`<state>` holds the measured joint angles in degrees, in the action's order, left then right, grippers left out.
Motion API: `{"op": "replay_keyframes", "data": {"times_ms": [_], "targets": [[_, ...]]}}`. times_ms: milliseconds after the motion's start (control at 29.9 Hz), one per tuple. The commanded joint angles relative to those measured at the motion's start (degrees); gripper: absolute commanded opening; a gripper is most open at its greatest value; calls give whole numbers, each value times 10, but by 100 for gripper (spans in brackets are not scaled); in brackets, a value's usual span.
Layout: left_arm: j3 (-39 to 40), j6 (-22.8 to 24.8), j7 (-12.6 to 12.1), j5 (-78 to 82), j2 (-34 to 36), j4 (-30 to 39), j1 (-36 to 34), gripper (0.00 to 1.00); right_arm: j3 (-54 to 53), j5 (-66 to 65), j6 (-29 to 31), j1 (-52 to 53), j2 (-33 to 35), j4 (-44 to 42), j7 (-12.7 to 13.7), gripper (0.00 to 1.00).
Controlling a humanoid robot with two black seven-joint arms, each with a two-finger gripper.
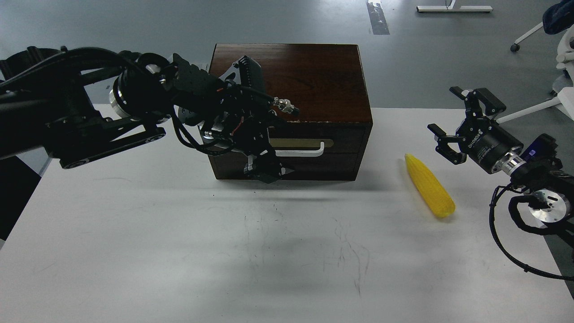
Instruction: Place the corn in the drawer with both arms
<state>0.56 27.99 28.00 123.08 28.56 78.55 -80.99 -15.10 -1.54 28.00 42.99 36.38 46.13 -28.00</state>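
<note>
The yellow corn lies on the white table, to the right of the dark wooden box, with its tapered end pointing away from me. The drawer in the box's front is pushed in, and its white bar handle shows on a beige plate. My left gripper hangs in front of the drawer's left part and hides the handle's left end. Its fingers look dark and merged. My right gripper is open and empty, just right of and above the corn's far end.
The box stands at the table's far edge, with grey floor behind it. White chair legs stand past the table's right side. Black cables hang from my right arm over the right edge.
</note>
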Motion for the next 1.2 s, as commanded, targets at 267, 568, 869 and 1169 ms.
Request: {"op": "replay_keyframes", "data": {"times_ms": [267, 568, 869, 1169], "targets": [[-46, 0, 0, 19, -29, -13, 0, 98, 0, 0, 0, -2, 1, 0, 0, 100], [-53, 0, 0, 19, -57, -43, 1, 98, 0, 0, 0, -3, -1, -1, 0, 100], [-53, 0, 0, 19, -74, -67, 4, 98, 0, 0, 0, -4, -1, -1, 0, 100], [-58, 0, 0, 19, -83, -81, 6, 98, 0, 0, 0, -6, -2, -1, 0, 100]]}}
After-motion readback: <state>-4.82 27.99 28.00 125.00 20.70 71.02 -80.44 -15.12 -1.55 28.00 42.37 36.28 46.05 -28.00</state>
